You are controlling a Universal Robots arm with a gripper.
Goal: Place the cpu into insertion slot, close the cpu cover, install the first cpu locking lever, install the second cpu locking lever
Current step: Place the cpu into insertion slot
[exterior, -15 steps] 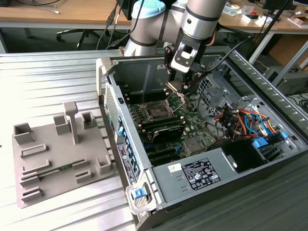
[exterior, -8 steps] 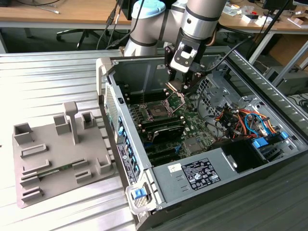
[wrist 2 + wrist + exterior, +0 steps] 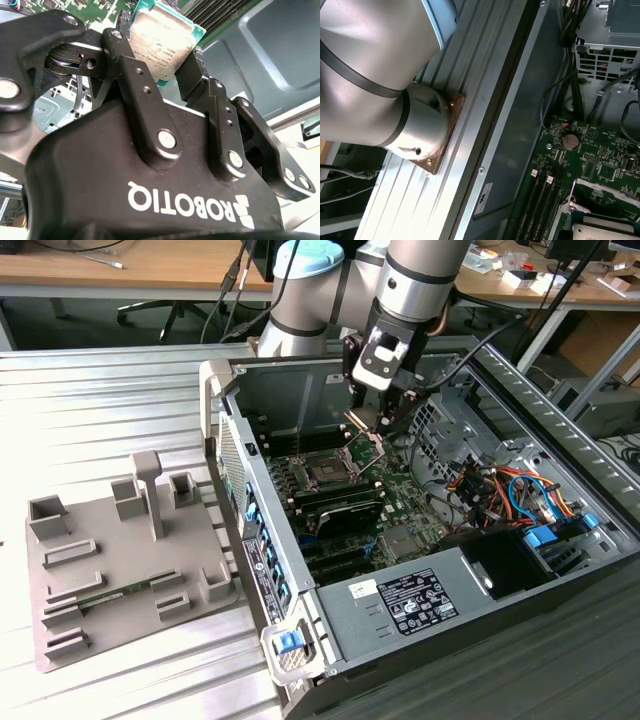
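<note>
Nearest, at the exterior view's left, a grey moulded fixture tray (image 3: 100,540) lies on the ribbed silver metal tabletop (image 3: 120,390), just beside the open dark metal computer case (image 3: 262,540), whose boxy grey power supply (image 3: 400,600) sits at its near end. Farther in, on the green circuit board (image 3: 400,510), is the insertion slot (image 3: 326,472), a small dark square socket with a thin metal rim. It looks unfilled. Just beyond it the cpu cover (image 3: 366,446), a square silvery metal frame, stands tilted up on its hinge. Above the cover hangs the black two-fingered hand (image 3: 388,422) on the silver and pale blue arm (image 3: 400,280). In the second wrist view its fingers (image 3: 125,55) are closed on the cpu (image 3: 162,40), a small flat square chip with a silvery-grey metal top and green border, pinching two opposite edges, so the chip is clear of the slot and not yet seated. It is probably light, stiff and slick-sided, with a delicate underside. Edge holds like this one suit it.
</note>
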